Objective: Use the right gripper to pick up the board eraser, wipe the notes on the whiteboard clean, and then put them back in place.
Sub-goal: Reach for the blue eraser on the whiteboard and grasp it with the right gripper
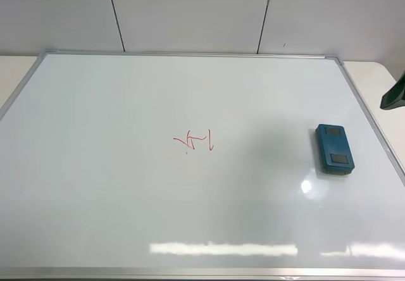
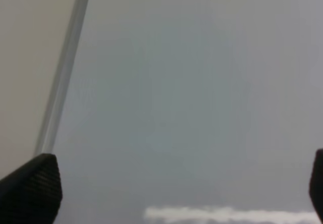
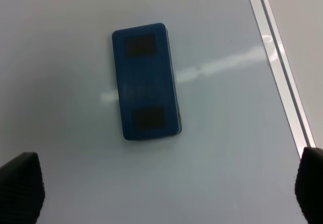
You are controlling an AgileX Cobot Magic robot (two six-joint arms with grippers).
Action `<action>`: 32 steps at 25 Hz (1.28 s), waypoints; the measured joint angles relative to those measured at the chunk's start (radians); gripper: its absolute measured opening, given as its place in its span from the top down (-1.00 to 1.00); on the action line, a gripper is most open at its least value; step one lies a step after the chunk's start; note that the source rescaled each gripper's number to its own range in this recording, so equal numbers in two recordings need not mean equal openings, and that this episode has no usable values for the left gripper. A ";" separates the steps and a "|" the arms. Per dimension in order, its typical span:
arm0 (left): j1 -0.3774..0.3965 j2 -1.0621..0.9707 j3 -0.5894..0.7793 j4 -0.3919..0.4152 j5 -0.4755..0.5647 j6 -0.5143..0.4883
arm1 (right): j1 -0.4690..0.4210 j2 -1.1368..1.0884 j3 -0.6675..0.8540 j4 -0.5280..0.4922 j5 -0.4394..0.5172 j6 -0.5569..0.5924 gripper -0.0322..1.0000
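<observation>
The whiteboard (image 1: 126,218) lies flat and fills most of the exterior view. The red notes (image 1: 194,142) sit near its middle. The teal board eraser (image 1: 333,149) lies flat on the board near its right edge, with two grey patches on top. In the right wrist view the eraser (image 3: 145,81) lies beyond my right gripper (image 3: 165,188), which is open and empty, with its fingertips (image 3: 20,186) wide apart. Only a dark piece of the right arm (image 1: 393,97) shows at the exterior view's right edge. My left gripper (image 2: 174,193) is open and empty over bare board.
The board's silver frame (image 3: 277,67) runs close beside the eraser, and it also shows in the left wrist view (image 2: 63,77). A beige tabletop (image 1: 380,78) shows beyond the frame. A white panelled wall (image 1: 190,15) stands behind the board.
</observation>
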 joint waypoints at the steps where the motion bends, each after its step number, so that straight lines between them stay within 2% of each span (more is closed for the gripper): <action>1: 0.000 0.000 0.000 0.000 0.000 0.000 | 0.000 0.019 0.000 0.010 -0.010 0.000 -1.00; 13: 0.000 0.000 0.000 0.000 0.000 0.000 | 0.000 0.291 0.000 0.034 -0.110 0.004 -1.00; 22: 0.000 0.000 0.000 0.000 0.000 0.000 | 0.060 0.500 0.000 0.032 -0.249 -0.047 -1.00; 32: 0.000 0.000 0.000 0.000 0.000 0.000 | 0.073 0.651 0.000 0.009 -0.329 -0.075 -1.00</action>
